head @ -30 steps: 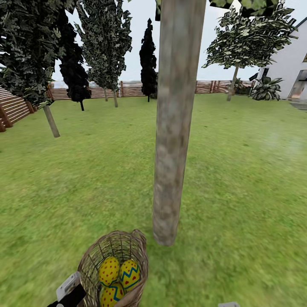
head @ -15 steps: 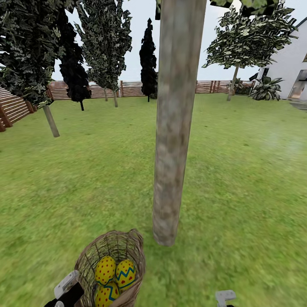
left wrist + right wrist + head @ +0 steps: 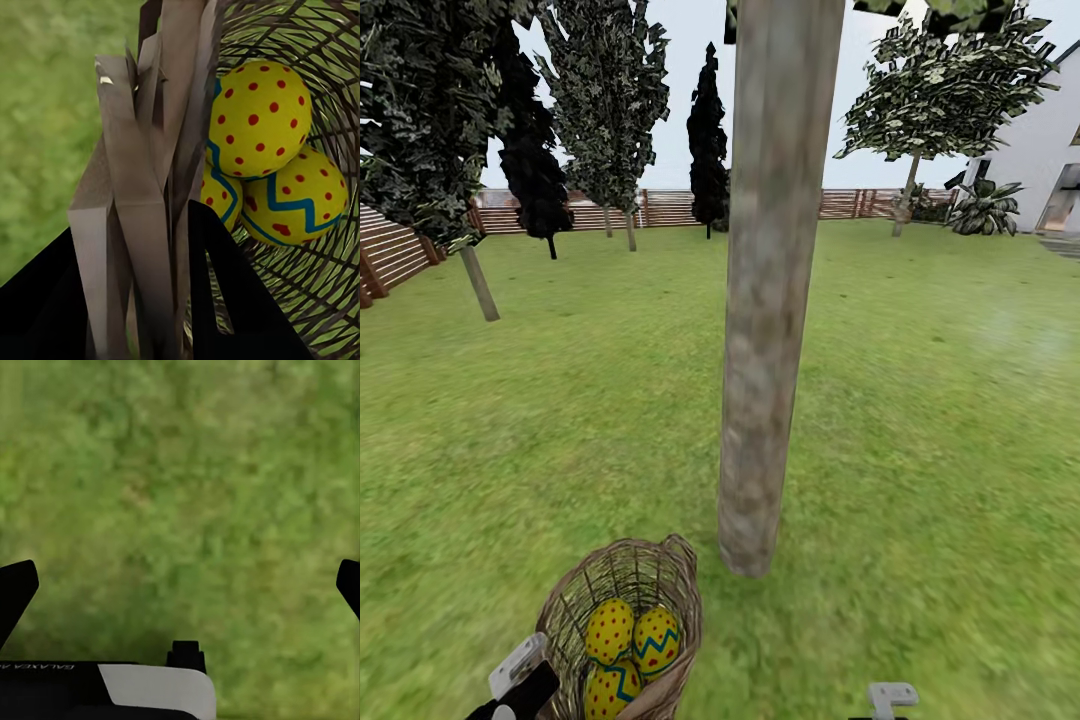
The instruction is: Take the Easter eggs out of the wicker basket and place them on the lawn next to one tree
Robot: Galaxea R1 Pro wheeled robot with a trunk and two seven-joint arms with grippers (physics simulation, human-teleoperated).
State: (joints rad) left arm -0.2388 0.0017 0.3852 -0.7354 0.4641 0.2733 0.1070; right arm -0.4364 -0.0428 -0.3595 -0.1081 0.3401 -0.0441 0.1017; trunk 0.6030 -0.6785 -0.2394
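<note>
The garden spreads out ahead of me: the lawn [image 3: 920,420] runs flat and green back to a brown slatted wooden fence [image 3: 590,212], with dark cypress-like trees [image 3: 707,140] and thin leaning trunks along it and a white house [image 3: 1050,150] at the far right. Straight ahead stands the tree [image 3: 765,300], a thick, upright, mottled grey-brown trunk rising out of the head view.

The wicker basket [image 3: 650,570] sits low in the head view, just to the left of the trunk's base and near it, but apart. It is brown, bucket-shaped, with an open weave that lets the grass show through and a small loop handle at the rim on the side towards the tree. All three Easter eggs [image 3: 622,650] lie inside it, packed against each other. They are yellow with red dots, and at least two carry a blue-green zigzag band. In my left wrist view the eggs [image 3: 259,120] press together against the basket wall [image 3: 315,285], one stacked over the other two.

My left end effector [image 3: 161,300] is closed on the wicker basket's rim: flat brown strips of the rim stand between my two dark fingers [image 3: 225,300]. My right end effector [image 3: 180,585] hangs above bare grass, its two black fingertips [image 3: 16,585] far apart at the edges of the right wrist view, spread wide and holding nothing.
</note>
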